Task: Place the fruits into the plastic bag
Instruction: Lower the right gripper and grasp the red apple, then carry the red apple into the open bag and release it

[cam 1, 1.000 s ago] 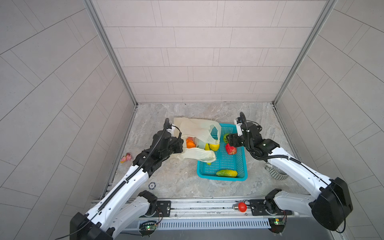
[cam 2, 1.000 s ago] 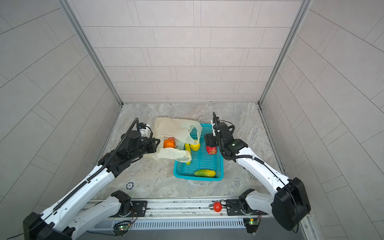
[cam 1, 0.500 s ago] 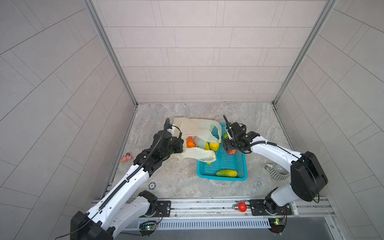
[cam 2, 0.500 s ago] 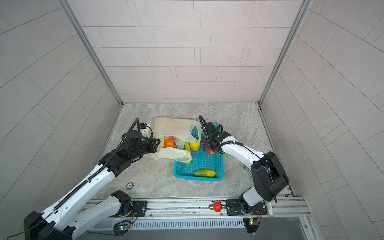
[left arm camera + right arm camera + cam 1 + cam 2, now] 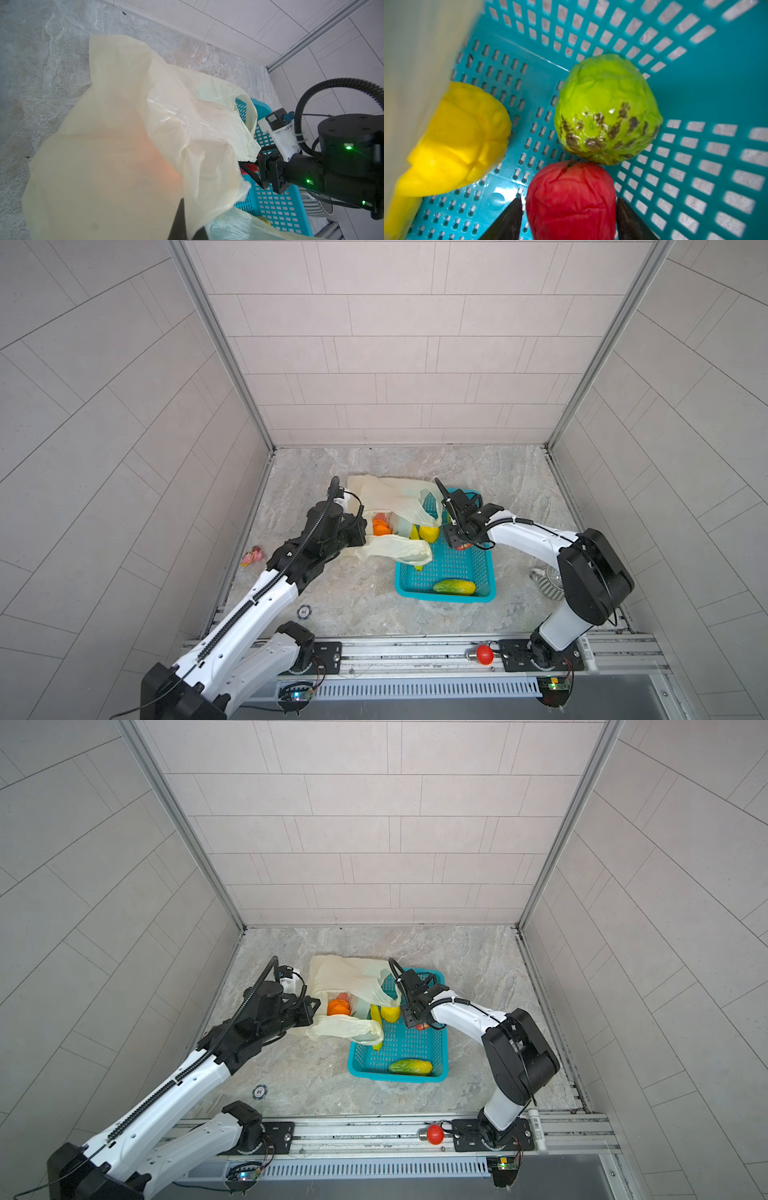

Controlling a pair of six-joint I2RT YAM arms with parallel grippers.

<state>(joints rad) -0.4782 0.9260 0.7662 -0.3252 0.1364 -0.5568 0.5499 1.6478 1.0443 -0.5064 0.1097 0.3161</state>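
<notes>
Now my open right gripper (image 5: pixel 568 200) straddles the red fruit (image 5: pixel 571 185); close squarely. My left gripper (image 5: pixel 362 531) pinches the plastic bag (image 5: pixel 124 124).

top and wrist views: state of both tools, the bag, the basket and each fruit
left tool: shut on the plastic bag edge
right tool: open, jaws either side of the red fruit, not clamped
plastic bag: mouth open, draped over a corner of the basket
basket: upright
red fruit: in basket
green fruit: in basket, touching red fruit
yellow fruit: in basket, beside bag
mango: lying in basket
orange fruit: inside bag
</notes>
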